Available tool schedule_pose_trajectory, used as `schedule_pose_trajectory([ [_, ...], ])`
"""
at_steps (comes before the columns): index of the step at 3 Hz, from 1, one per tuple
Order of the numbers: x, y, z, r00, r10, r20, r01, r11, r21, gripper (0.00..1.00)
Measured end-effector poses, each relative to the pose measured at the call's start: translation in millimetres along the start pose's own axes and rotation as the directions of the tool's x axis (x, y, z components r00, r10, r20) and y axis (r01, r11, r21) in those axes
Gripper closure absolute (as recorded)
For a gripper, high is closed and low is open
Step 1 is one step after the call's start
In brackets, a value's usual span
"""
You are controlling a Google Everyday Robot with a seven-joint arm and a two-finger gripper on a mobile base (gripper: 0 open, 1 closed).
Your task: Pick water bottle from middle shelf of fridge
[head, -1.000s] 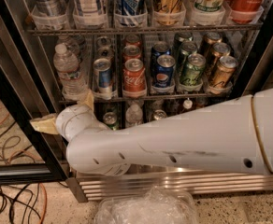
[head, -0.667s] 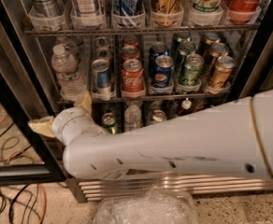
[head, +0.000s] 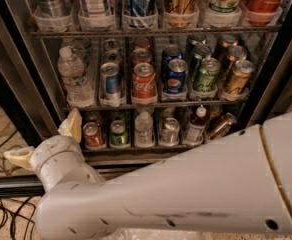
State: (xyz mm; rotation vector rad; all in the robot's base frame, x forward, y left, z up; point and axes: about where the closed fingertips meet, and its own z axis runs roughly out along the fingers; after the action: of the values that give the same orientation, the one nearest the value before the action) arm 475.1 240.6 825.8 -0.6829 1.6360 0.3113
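The water bottle (head: 74,77), clear ribbed plastic with a white cap, stands upright at the left end of the middle shelf (head: 151,105) of the open fridge (head: 26,79). To its right on that wire rack are short Pepsi, Coca-Cola, green and gold cans. My gripper (head: 42,134) is below and to the left of the bottle, at the level of the bottom shelf and in front of the fridge. Its cream fingers (head: 71,125) are spread apart and hold nothing. My white arm (head: 186,189) fills the lower right and hides the fridge's base.
The top rack (head: 151,31) holds tall cans in clear lanes. The bottom shelf holds small cans, a small bottle (head: 144,126) and a dark, pale-labelled white-capped bottle (head: 196,125). A black door frame (head: 8,104) runs along the left. Cables (head: 1,149) lie on the floor at left.
My gripper and wrist have moved down and to the left, away from the water bottle. The bottle and cans have not moved.
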Motion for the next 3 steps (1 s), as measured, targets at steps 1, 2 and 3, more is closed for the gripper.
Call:
schedule_pose_trajectory([
  [1,-0.1,-0.1,0.0,1.0,0.0,0.0,0.0,1.0,0.0,0.0],
  [2,-2.3,-5.4,-8.9,1.0,0.01,-0.003,-0.01,0.999,0.043,0.0],
  [3,-11.3,-19.9,-26.0,0.999,0.026,0.033,-0.03,0.99,0.138,0.0],
])
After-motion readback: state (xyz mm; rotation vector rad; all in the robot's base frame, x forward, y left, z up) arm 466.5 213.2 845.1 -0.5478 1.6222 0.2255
